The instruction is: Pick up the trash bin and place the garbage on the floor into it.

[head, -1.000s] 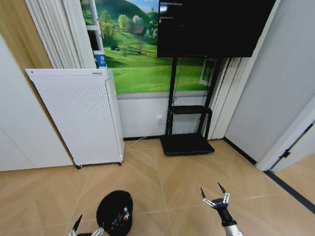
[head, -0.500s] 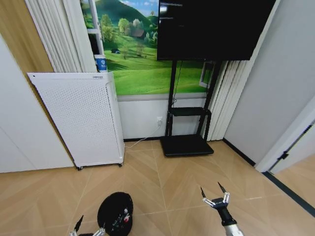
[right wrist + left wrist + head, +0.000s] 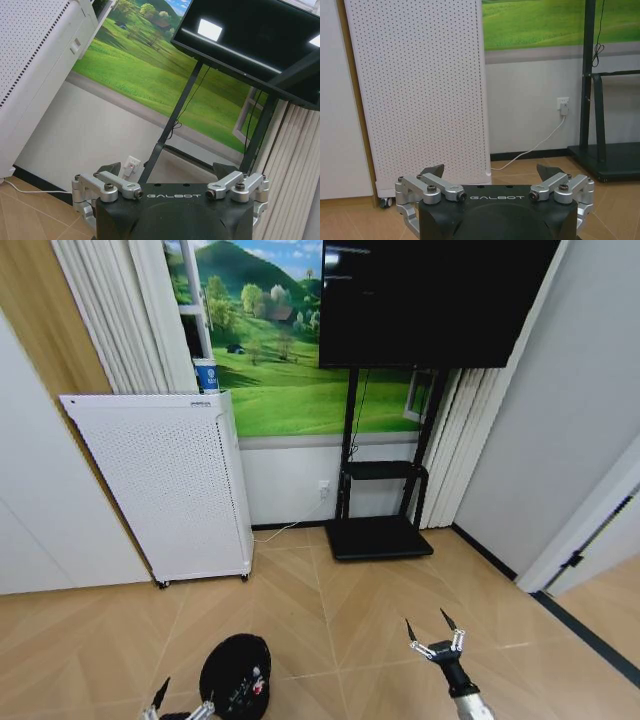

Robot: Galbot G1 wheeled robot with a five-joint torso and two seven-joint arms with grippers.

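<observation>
Bin stood on the floor, litter inside; left gripper and right gripper hung empty, fingers wide, apparently done.

Left claw cut off below, bin contents indistinct (red-white bits)

Head camera high, angled down over floor toward wall; both wrist cameras low, facing that wall, sharing white appliance
</observation>
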